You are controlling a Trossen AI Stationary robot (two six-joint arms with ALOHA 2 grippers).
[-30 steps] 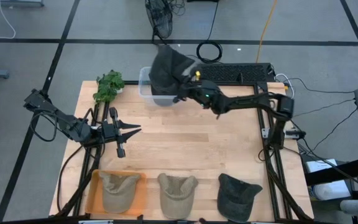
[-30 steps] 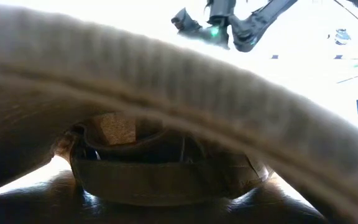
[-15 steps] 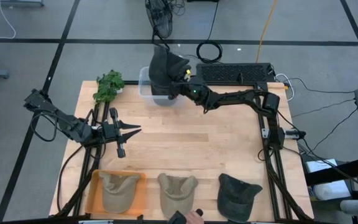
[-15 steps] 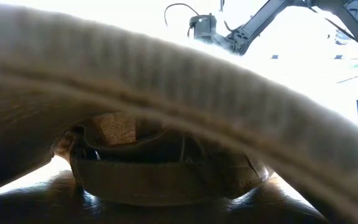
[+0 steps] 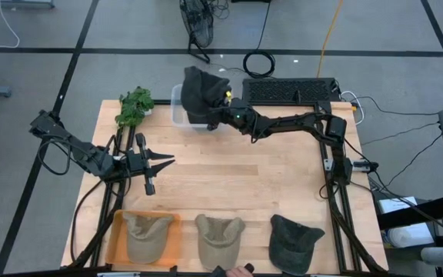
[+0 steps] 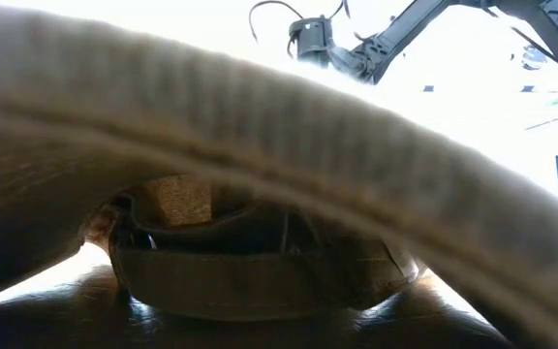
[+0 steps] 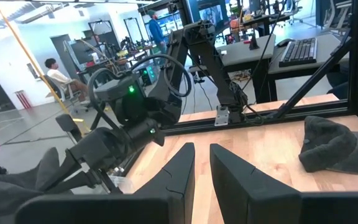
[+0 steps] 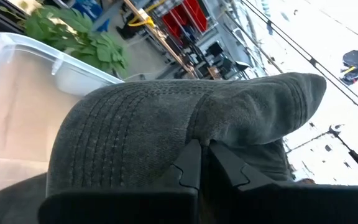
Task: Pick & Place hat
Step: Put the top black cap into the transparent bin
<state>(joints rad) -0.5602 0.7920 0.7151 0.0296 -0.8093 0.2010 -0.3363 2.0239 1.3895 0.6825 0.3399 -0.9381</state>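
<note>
The right arm is stretched out across the far side of the wooden surface (image 5: 237,173), and its hand (image 5: 215,115) has its two fingers pinched tight on a dark grey hat (image 5: 201,92), gripping a fold of the cloth. The hat hangs over the clear plastic bin (image 5: 178,110) that sits at the far edge, and from the wrist I can see the ribbed stitching of the hat (image 8: 166,137) filling most of the view, with the bin's pale wall (image 8: 23,59) just beside it. Whether the cloth is already resting inside the bin or only draped above it I cannot tell. A leafy green plant (image 5: 134,105) lies near the bin, on its left. The left arm waits at the left side of the surface, its hand (image 5: 160,161) held high and pointing toward the middle, fingers a narrow gap apart with nothing between them; its fingers (image 7: 178,171) show that slit plainly. Along the near edge three more hats sit in a row: a tan hat (image 5: 146,235) on an orange tray (image 5: 117,245), a second tan hat (image 5: 220,238) in the middle, and a dark hat (image 5: 294,240) to the right. The low camera is mostly covered by a tan brim (image 6: 260,136) right against it.
</note>
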